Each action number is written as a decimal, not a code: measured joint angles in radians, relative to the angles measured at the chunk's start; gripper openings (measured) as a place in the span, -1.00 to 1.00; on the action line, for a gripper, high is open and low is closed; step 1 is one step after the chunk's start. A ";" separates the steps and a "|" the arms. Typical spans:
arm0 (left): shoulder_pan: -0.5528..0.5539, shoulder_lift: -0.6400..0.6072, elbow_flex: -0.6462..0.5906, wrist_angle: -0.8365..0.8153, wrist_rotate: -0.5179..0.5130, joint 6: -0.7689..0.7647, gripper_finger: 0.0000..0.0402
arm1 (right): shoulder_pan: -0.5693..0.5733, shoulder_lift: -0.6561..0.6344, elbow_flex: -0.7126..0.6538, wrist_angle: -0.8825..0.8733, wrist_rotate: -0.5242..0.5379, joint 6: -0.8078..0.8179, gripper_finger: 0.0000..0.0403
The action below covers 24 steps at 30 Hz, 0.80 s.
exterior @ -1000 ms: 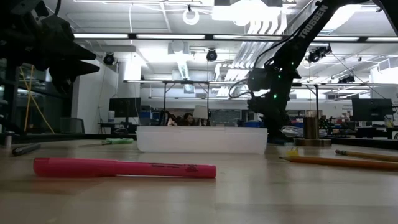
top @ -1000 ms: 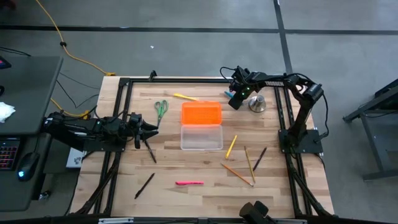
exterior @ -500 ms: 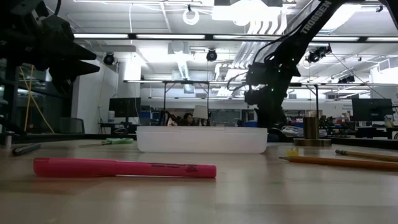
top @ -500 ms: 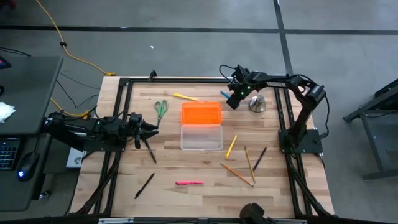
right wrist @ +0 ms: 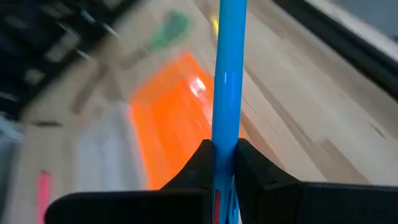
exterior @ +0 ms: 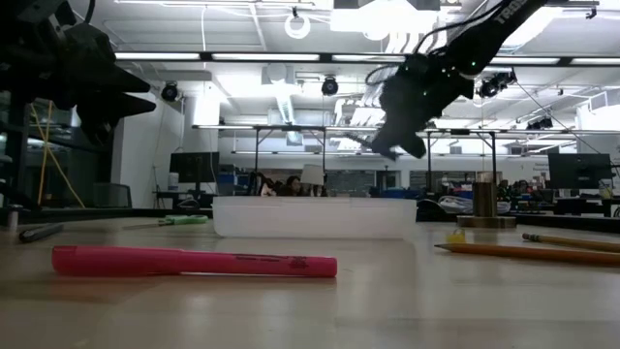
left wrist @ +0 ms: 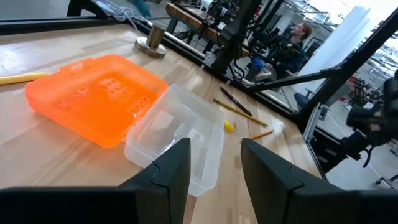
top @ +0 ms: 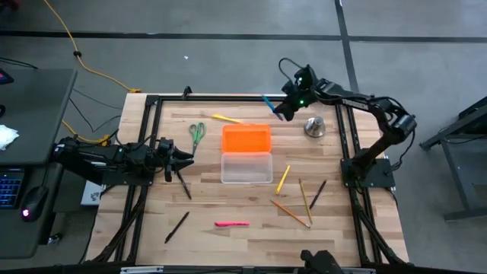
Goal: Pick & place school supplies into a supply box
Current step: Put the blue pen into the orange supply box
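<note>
The right gripper (right wrist: 225,163) is clamped on a blue pen (right wrist: 229,74), which sticks out past its fingertips, raised above the table. The supply box (top: 246,154) lies open below and ahead of it. The left gripper (left wrist: 214,163) waits with fingers apart, facing the box.

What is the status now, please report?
Right gripper shut on blue pen, raised beyond the orange lid. Left gripper open, waiting at table's left. Clear box open, nothing blocking.

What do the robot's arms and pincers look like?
Both arms are dark and thin, built of jointed tubes. The right arm has a small green light near its wrist and white letters along it. Each pincer, left pincer and right pincer, has two flat black fingers.
</note>
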 joint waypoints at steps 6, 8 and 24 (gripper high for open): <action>0.000 0.000 0.000 0.000 0.000 0.000 -0.14 | -0.009 -0.041 0.000 0.183 -0.202 0.108 -0.91; 0.000 0.000 0.000 0.000 0.001 0.000 -0.14 | -0.008 -0.042 0.000 0.257 -0.273 0.165 -0.91; 0.000 0.000 0.000 0.000 0.001 0.000 -0.14 | 0.013 -0.042 0.000 0.511 -0.735 0.374 -0.91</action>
